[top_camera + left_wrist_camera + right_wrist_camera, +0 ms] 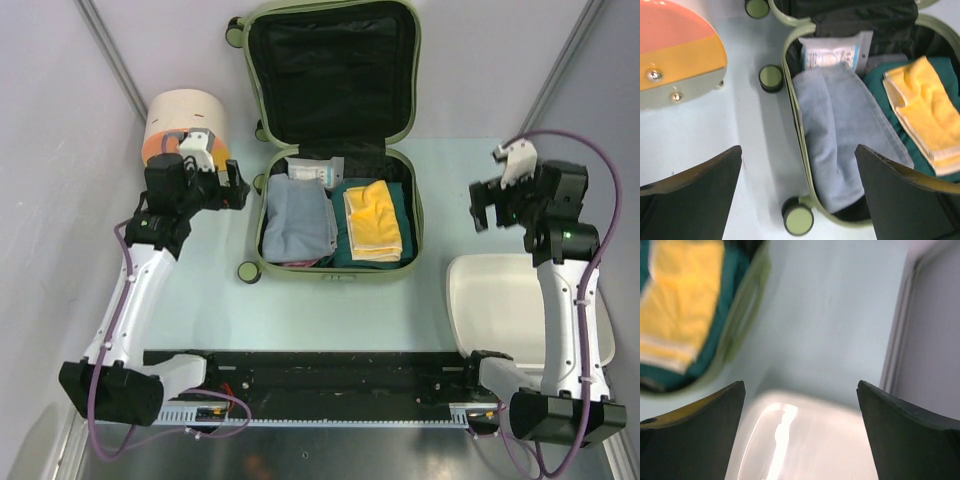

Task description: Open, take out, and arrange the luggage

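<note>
- Drum-shaped container [185, 120], cream and orange: far left on the table [200, 290], apart from the case.
- Left gripper [238, 187]: jaws spread wide, nothing between them. It hovers just left of the case's left wall, beside the drum.
- Suitcase [330, 270], olive green: centre of the table, lid thrown back toward the far side, black lining showing. The opening step looks done.
- Contents, left to right: folded grey cloth [298, 222] with a white packet [315, 170] beyond it, then a yellow towel [372, 220] lying on a dark green cloth [343, 248]. All are inside, so I judge the taking-out has not begun.
- Right gripper [484, 208]: jaws apart, empty, right of the case and clear of it.
- White basin [500, 300]: near right, holding nothing that I can see.
- Likely next move: the left gripper goes right and down onto the grey cloth, the nearest item, and pinches a fold without snagging the case wall.
</note>
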Controlling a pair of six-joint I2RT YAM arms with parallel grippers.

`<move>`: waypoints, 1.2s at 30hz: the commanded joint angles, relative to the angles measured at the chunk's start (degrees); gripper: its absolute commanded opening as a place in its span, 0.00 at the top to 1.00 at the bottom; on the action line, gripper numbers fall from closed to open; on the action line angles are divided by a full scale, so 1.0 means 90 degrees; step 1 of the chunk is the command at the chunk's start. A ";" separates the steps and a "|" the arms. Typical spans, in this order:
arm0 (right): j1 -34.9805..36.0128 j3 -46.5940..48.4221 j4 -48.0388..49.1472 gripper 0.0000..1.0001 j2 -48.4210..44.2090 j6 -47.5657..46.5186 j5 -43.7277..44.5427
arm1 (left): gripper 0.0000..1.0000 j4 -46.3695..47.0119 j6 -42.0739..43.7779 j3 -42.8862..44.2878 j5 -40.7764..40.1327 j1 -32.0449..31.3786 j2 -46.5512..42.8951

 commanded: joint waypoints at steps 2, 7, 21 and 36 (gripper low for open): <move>-0.0580 -0.0841 -0.2723 0.00 -0.0228 -0.0386 -0.0052 | 0.00 -0.0889 0.0884 -0.0229 0.0680 0.0054 -0.0406; -0.0599 -0.1591 -0.3232 0.02 -0.0219 -0.0562 -0.0334 | 0.00 -0.1055 0.0934 -0.0395 0.0661 0.0054 -0.0475; 0.0328 -0.1848 -0.3125 0.04 0.1480 0.0287 -0.0003 | 0.00 -0.1026 0.0299 -0.0112 0.1169 0.0054 0.0482; 0.1246 -0.1848 -0.2899 0.62 0.2359 -0.0142 0.0573 | 0.00 -0.0743 -0.0023 0.0492 0.1842 0.0054 0.1458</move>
